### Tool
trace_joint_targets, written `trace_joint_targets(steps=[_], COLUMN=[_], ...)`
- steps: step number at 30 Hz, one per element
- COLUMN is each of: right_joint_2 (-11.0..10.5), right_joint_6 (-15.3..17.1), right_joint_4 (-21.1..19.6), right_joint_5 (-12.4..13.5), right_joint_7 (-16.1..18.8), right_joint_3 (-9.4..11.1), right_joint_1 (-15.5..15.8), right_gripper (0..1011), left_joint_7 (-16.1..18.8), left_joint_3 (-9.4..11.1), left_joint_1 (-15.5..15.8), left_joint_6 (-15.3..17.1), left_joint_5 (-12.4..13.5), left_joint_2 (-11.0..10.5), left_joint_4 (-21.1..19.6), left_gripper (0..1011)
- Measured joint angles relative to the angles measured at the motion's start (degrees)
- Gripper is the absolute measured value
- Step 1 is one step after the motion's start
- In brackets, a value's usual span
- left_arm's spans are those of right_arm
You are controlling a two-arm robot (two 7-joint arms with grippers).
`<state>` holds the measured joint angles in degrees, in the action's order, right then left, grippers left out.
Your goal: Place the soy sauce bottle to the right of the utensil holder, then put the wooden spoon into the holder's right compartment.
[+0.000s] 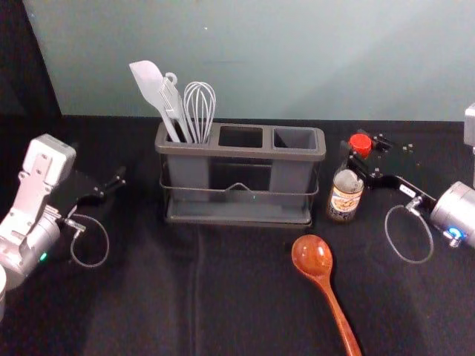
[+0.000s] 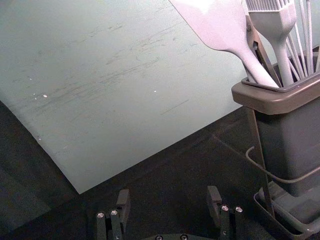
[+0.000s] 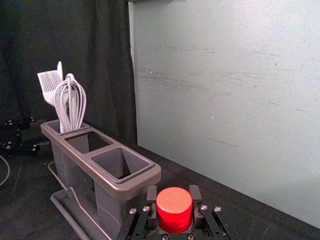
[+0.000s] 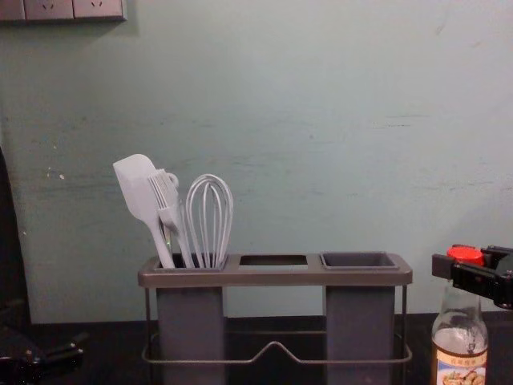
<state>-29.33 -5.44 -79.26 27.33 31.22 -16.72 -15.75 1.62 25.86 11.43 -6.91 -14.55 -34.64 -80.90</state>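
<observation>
Hanging left of the three-slot utensil holder (image 1: pixel 240 151), my left gripper (image 1: pixel 113 184) has its fingers apart. The holder's left slot has one spatula (image 1: pixel 150 80), one brush (image 4: pixel 168 206), one whisk (image 1: pixel 200 104). One wooden spoon (image 1: pixel 312 256) lies in front. Just right, my right gripper (image 1: pixel 364 153) pinches one soy sauce bottle (image 1: pixel 346 179) by its red cap (image 3: pixel 174 207). I can't read its label (image 4: pixel 460 366).

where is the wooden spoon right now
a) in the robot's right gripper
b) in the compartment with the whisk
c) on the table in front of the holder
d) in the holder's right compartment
c: the wooden spoon lies on the dark tabletop in front of the utensil holder, while the right gripper is closed around the bottle's red cap.
</observation>
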Motion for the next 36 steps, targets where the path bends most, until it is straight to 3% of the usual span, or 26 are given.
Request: trace_joint_targets(steps=[3, 7, 19, 29, 36], right_joint_2=[0.0, 0.0, -0.1, -0.1, -1.8], right_joint_6=[0.0, 0.0, 0.0, 0.1, 1.4], right_joint_4=[0.0, -0.1, -0.2, -0.3, -6.7], right_joint_5=[0.0, 0.0, 0.0, -0.1, -1.6], right_joint_7=[0.0, 0.0, 0.0, -0.1, -3.4], right_joint_3=[0.0, 0.0, 0.0, 0.0, 1.6], right_joint_1=[0.0, 0.0, 0.0, 0.1, 3.1], right_gripper=[446, 615, 961, 1004, 1004], left_joint_7=[0.0, 0.0, 0.0, 0.0, 0.0], left_joint_3=[0.0, 0.0, 0.0, 0.0, 0.0], left_joint_1=[0.0, 0.0, 0.0, 0.0, 0.0], left_joint_6=[0.0, 0.0, 0.0, 0.0, 0.0], left_joint_5=[0.0, 0.0, 0.0, 0.0, 0.0], left_joint_2=[0.0, 0.0, 0.0, 0.0, 0.0], left_joint_4=[0.0, 0.0, 0.0, 0.0, 0.0], left_gripper=[1005, 1005, 1005, 1005, 1005])
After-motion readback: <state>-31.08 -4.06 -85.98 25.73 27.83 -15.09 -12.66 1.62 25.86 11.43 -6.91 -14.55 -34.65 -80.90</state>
